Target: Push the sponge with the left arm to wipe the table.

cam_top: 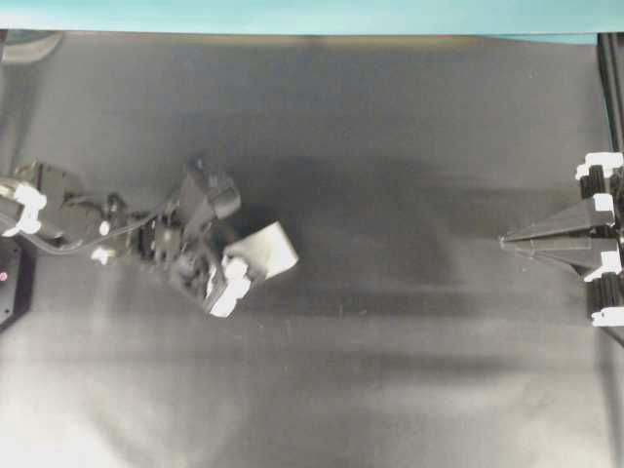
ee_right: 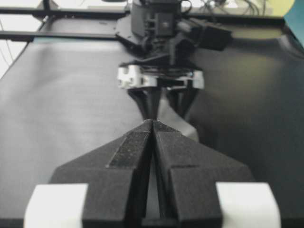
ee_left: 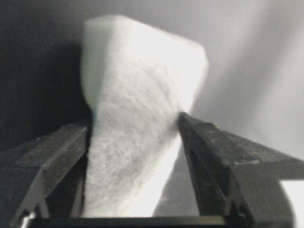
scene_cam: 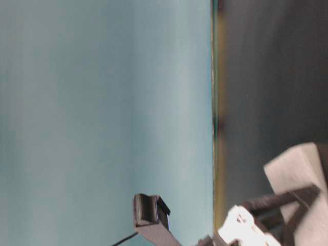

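Observation:
The white sponge [cam_top: 279,248] lies on the dark table [cam_top: 409,380] left of centre, slightly askew. My left gripper [cam_top: 257,259] straddles its near end, jaws wide. In the left wrist view both black fingertips [ee_left: 190,124] flank the sponge [ee_left: 142,71] on its two sides, and the gripper [ee_left: 135,121] is open. The table-level view shows a black finger [scene_cam: 287,199] across the sponge [scene_cam: 300,166]. My right gripper [cam_top: 509,241] rests at the right edge, shut and empty; its tips [ee_right: 153,121] meet, pointing at the left arm [ee_right: 159,28].
A teal strip [cam_top: 312,15] runs along the table's far edge. A black frame rail [cam_top: 609,78] stands at the right side. Dark matte sheet spreads between the two arms [cam_top: 409,244] and across the near half.

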